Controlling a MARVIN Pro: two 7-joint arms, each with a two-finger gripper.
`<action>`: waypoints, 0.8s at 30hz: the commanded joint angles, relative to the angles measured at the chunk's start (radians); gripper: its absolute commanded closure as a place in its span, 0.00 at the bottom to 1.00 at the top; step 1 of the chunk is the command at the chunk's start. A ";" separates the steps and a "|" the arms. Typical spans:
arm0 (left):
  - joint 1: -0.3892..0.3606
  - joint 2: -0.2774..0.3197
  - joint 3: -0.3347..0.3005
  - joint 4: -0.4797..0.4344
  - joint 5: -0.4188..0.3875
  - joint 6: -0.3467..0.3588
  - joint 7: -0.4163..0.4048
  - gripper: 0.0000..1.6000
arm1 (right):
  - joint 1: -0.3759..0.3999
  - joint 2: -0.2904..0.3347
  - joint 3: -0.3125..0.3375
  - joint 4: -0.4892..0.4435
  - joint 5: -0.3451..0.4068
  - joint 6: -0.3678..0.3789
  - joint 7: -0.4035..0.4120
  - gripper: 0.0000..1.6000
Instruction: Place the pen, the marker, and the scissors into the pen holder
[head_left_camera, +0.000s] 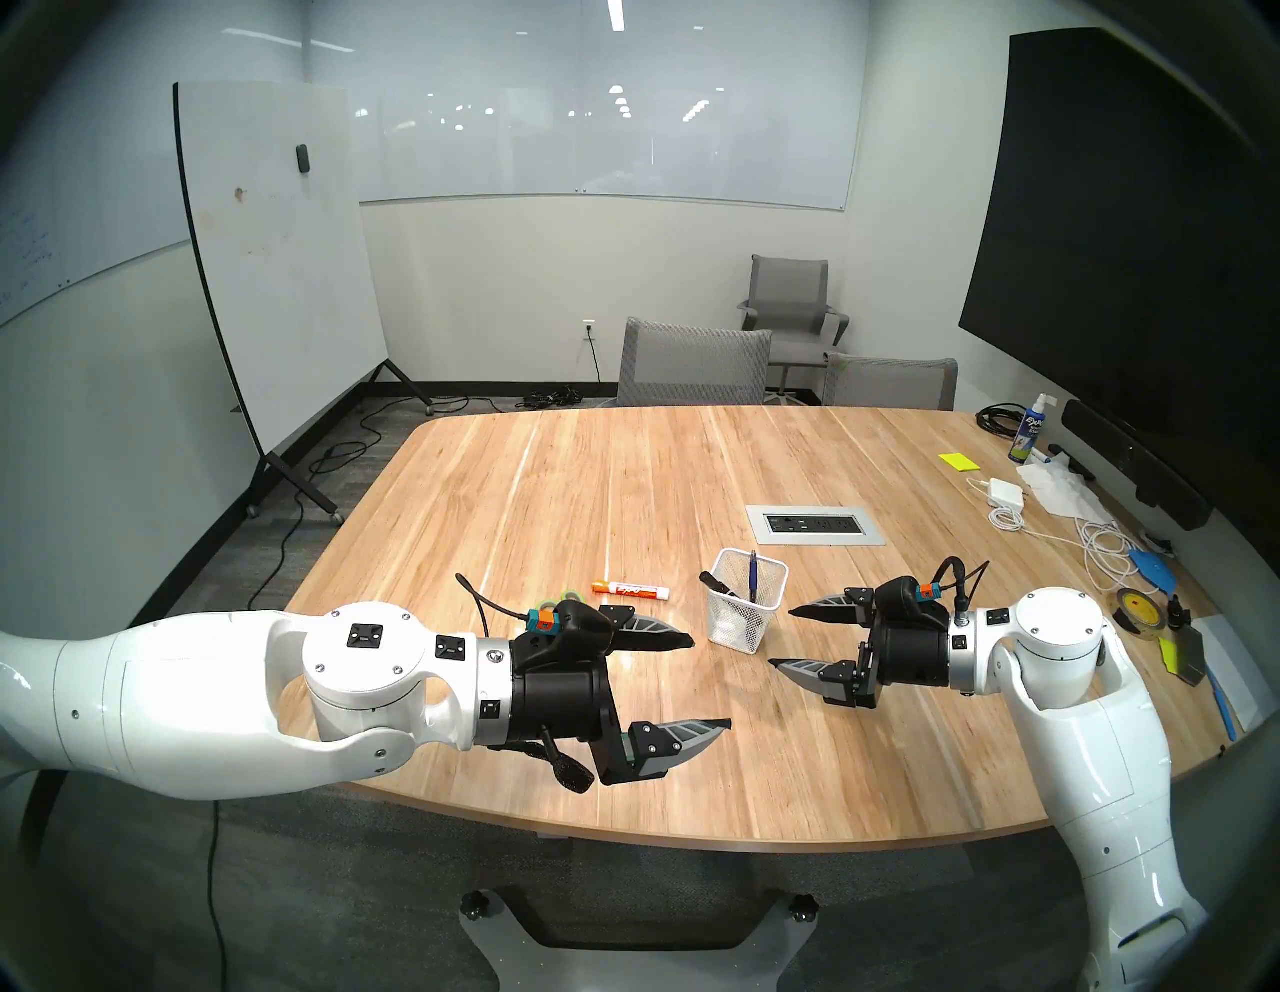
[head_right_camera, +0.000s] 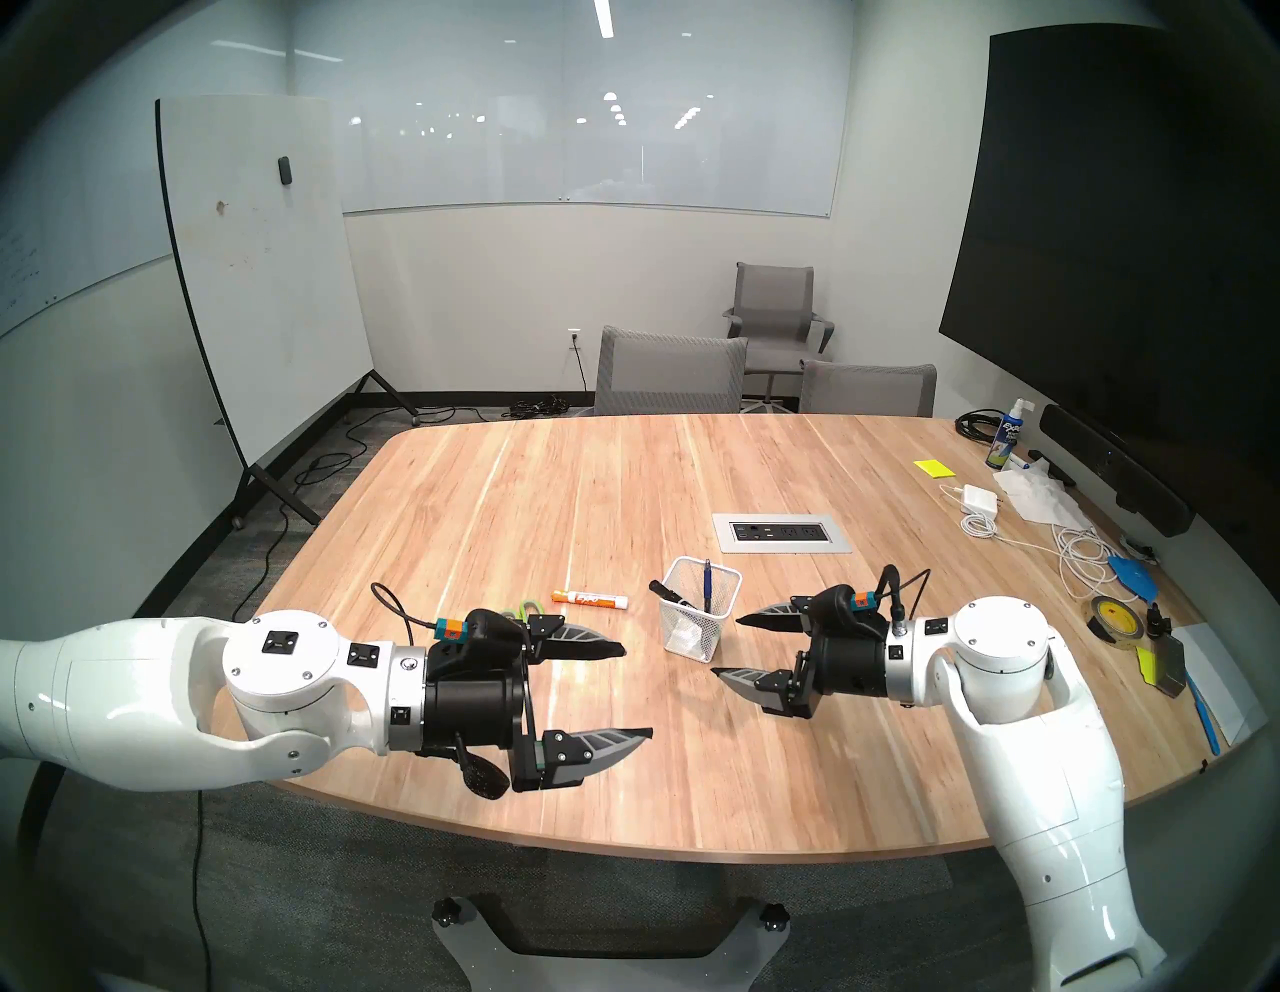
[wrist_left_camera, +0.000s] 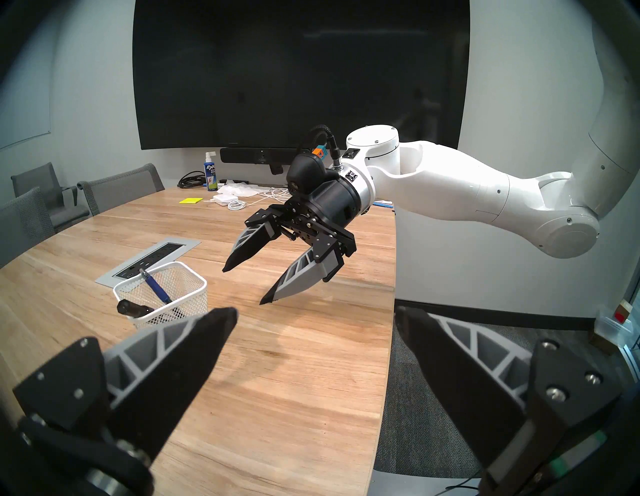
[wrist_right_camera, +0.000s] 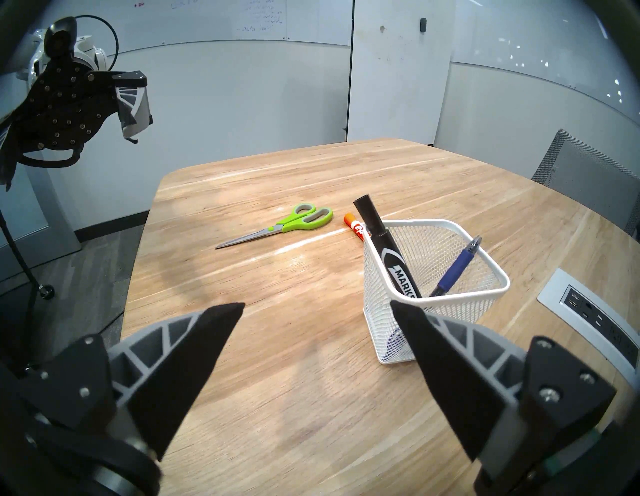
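Both grippers have their jaws spread wide and hold nothing. The left gripper (head_left_camera: 710, 682) hangs above the near part of the table (head_left_camera: 623, 499), with its fingers pointing toward the holder. The right gripper (head_left_camera: 783, 637) hangs on the other side of the holder, and its fingers point back toward the left one, so the two face each other with the holder (head_left_camera: 747, 601) between them, a little farther back.

The holder stands upright on the table. Inside it the blue pen (wrist_right_camera: 453, 268) leans against one side, and the black marker (wrist_right_camera: 388, 244) leans against the opposite side with its cap end sticking out over the rim.

The scissors (wrist_right_camera: 277, 227) lie flat on the table, closed, well apart from the holder. In the head view the left gripper hides most of them, only the green handles show. An orange marker (head_left_camera: 632, 591) lies on the table between the scissors and the holder, near the holder but not touching it.
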 joint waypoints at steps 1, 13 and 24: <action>-0.007 0.000 -0.009 -0.014 0.002 -0.010 -0.002 0.00 | 0.011 -0.002 0.003 -0.016 0.005 0.003 0.000 0.00; -0.007 0.000 -0.009 -0.014 0.002 -0.010 -0.002 0.00 | 0.011 -0.002 0.004 -0.016 0.004 0.003 0.000 0.00; -0.007 0.000 -0.009 -0.014 0.002 -0.010 -0.002 0.00 | 0.011 -0.003 0.004 -0.016 0.004 0.003 0.001 0.00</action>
